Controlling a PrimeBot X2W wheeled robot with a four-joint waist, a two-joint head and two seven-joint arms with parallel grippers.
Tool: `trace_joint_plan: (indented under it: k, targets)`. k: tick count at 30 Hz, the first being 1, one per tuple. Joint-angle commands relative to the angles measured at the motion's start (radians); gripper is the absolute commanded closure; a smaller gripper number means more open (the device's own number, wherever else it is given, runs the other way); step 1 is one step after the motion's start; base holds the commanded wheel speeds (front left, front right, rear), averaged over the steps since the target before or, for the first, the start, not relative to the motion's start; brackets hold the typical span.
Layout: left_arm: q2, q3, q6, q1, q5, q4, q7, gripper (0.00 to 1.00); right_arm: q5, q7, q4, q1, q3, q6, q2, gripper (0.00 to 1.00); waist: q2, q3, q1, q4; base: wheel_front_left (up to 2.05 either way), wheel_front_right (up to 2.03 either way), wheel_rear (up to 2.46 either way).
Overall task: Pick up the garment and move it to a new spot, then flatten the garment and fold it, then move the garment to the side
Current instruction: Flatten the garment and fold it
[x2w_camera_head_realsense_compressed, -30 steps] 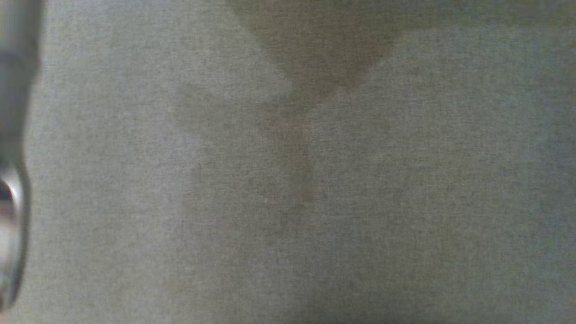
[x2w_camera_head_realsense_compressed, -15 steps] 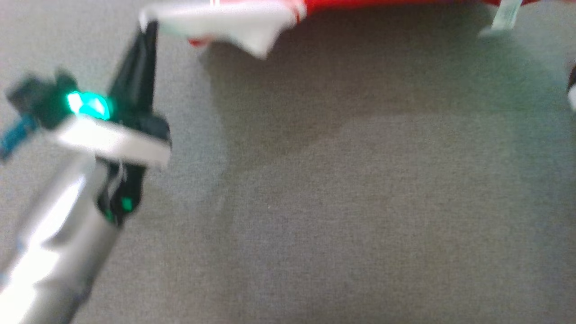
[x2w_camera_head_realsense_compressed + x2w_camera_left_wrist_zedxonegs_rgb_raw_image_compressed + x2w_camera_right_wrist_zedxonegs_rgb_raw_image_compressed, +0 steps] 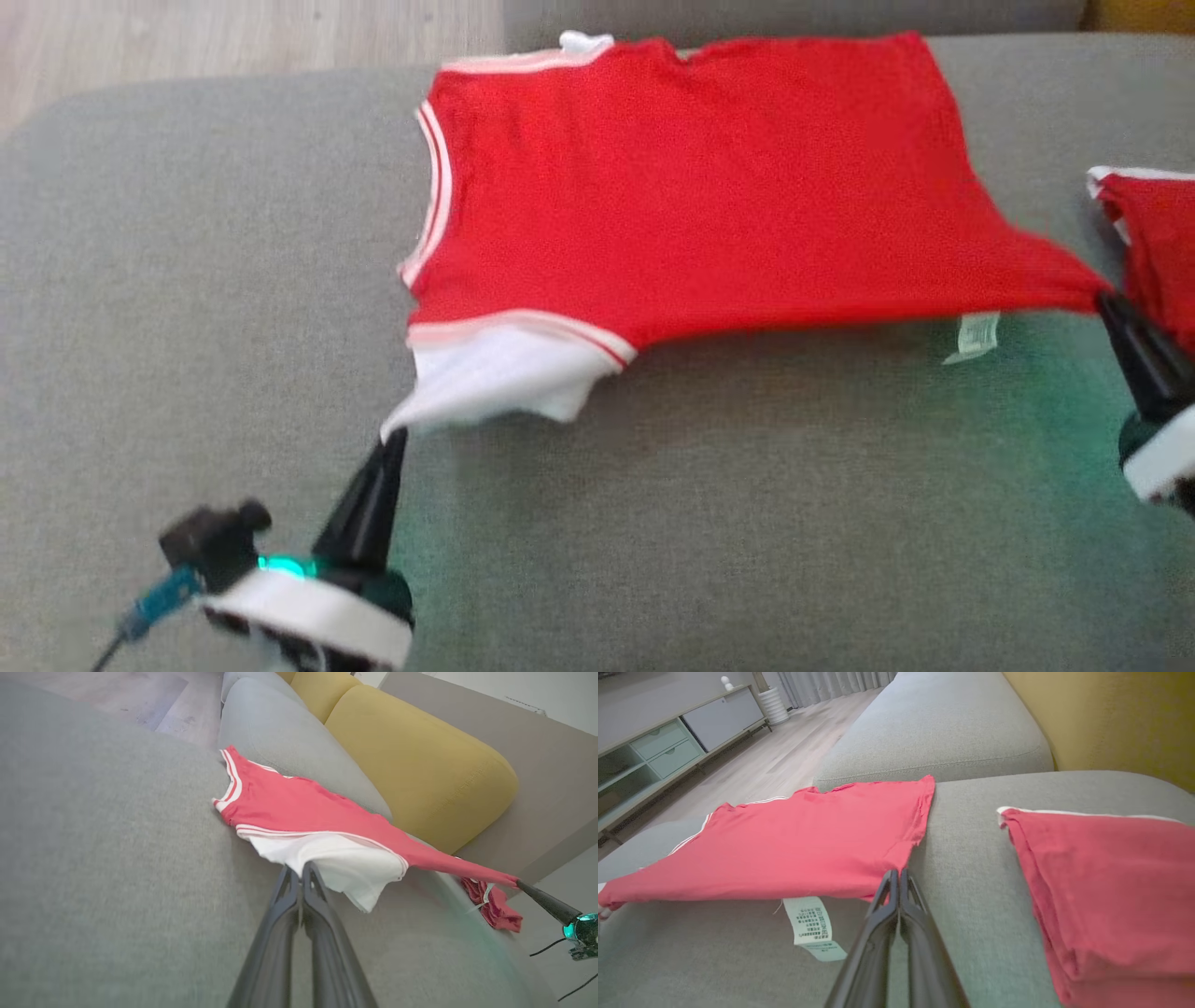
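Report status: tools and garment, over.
Both shut: left tool on white sleeve, right tool on opposite corner. Between them, red garment stretched over grey sofa. Beside right tool, folded red cloth.

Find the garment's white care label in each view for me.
Head view: care label hangs under the red garment, near edge, right of centre.
Left wrist view: tiny, far right, against the folded red pile.
Right wrist view: lower left of centre.
Shared landmark: the folded red pile.
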Motion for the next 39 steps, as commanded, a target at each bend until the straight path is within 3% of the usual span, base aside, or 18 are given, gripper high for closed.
trace_joint_plan:
  k: [1, 9, 15, 24, 39]
  targets:
    - [0.024, 0.042, 0.010, 0.010, -0.010, -0.036, -0.005, 1.00, -0.007, -0.013, -0.022, 0.050, -0.029, 0.007, -0.055, 1.00, -0.0001, -0.022, 0.0003, -0.007, 0.00, 0.00, 0.00]
    - [0.045, 0.031, 0.044, 0.170, -0.048, -0.120, 0.000, 1.00, -0.037, -0.014, -0.101, 0.268, -0.148, 0.007, -0.045, 1.00, -0.0001, -0.052, 0.0003, -0.022, 0.00, 0.00, 0.00]
    - [0.049, 0.045, 0.063, 0.172, -0.060, -0.169, 0.004, 1.00, -0.067, -0.014, -0.144, 0.323, -0.215, 0.007, -0.036, 1.00, -0.0001, -0.037, 0.0003, -0.023, 0.00, 0.00, 0.00]
    - [-0.016, 0.086, 0.063, -0.036, -0.062, -0.127, 0.032, 1.00, -0.105, 0.022, -0.135, 0.234, -0.264, 0.007, 0.012, 1.00, -0.0001, 0.051, 0.0003, 0.001, 0.00, 0.00, 0.00]
    - [-0.101, 0.082, -0.032, -0.424, 0.004, 0.121, 0.069, 1.00, -0.182, 0.067, -0.048, -0.030, -0.285, 0.007, 0.058, 1.00, -0.0001, 0.207, 0.0003, 0.010, 0.00, 0.00, 0.00]
